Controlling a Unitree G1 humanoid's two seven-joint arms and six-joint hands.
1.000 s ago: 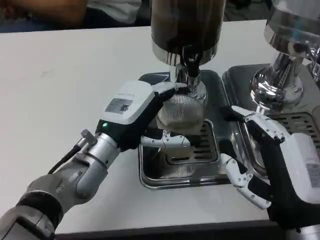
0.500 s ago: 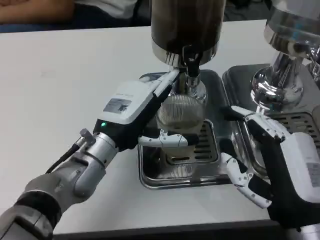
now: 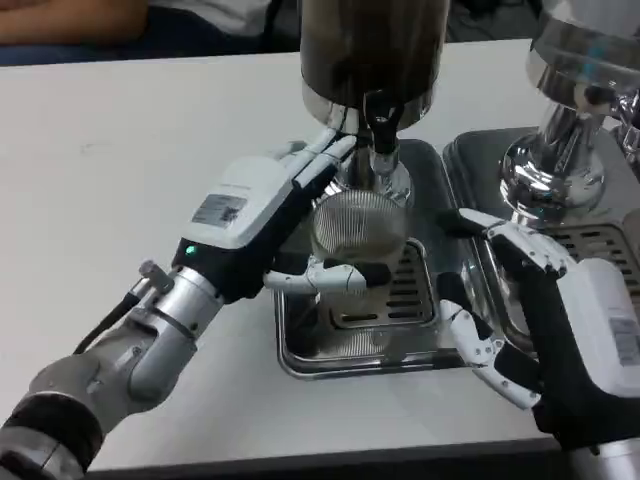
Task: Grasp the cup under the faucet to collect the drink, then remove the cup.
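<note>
A: Where is the cup (image 3: 360,232) relative to the left hand (image 3: 262,205)?

B: It stands upright on the drip tray (image 3: 300,350), just under the faucet (image 3: 382,125), at the far middle of the tabletop (image 3: 120,180). The left hand is open around it: the fingers (image 3: 322,160) behind, the thumb (image 3: 320,277) in front.

A: And the right hand (image 3: 540,320)?

B: It waits beside the tray, near the front right edge, its fingers apart, holding nothing.

A: Any writing?

B: A label (image 3: 220,208) is on the left hand, too blurred to read.
</note>
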